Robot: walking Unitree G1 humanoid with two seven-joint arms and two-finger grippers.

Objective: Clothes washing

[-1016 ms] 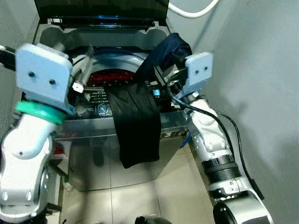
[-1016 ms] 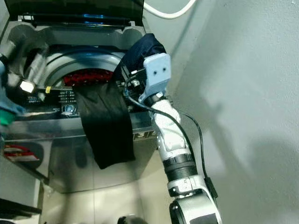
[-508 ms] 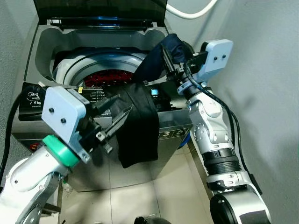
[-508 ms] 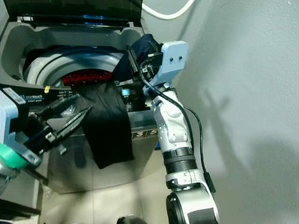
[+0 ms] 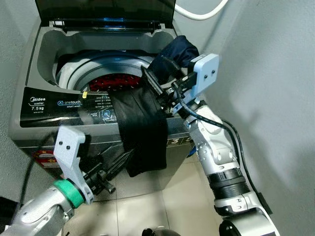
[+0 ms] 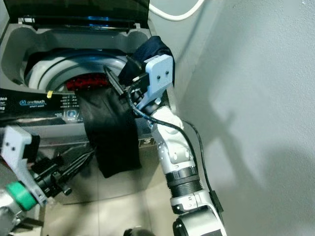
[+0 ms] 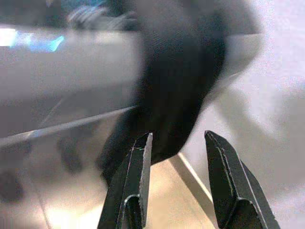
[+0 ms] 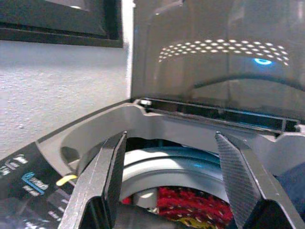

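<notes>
Grey walls and pale floor tiles (image 5: pixel 142 206) hem in a corner where a grey top-loading washing machine (image 5: pixel 44 101) stands with its dark lid (image 5: pixel 106 9) raised. At the machine's right rim, the right gripper (image 5: pixel 153 87) points across the opening with its two black fingers spread wide and holding nothing; the tips are just above a long black garment (image 5: pixel 142 132). That garment is draped over the front edge of the washer, one end at the drum's mouth and the other hanging down the front panel toward the floor. Just behind the right gripper, a bunched dark navy cloth (image 5: pixel 178 49) sits on the washer's rear right corner. Inside the round silver drum (image 5: pixel 98 69), red fabric (image 5: pixel 115 81) lies at the bottom. Low in front of the machine, the left gripper (image 7: pixel 175 164) is aimed at the hanging end of the black garment, its fingers (image 7: pixel 136 181) apart and empty, near the cloth but not touching it. A white hose (image 5: pixel 199 12) curves along the wall behind the lid's right corner.
</notes>
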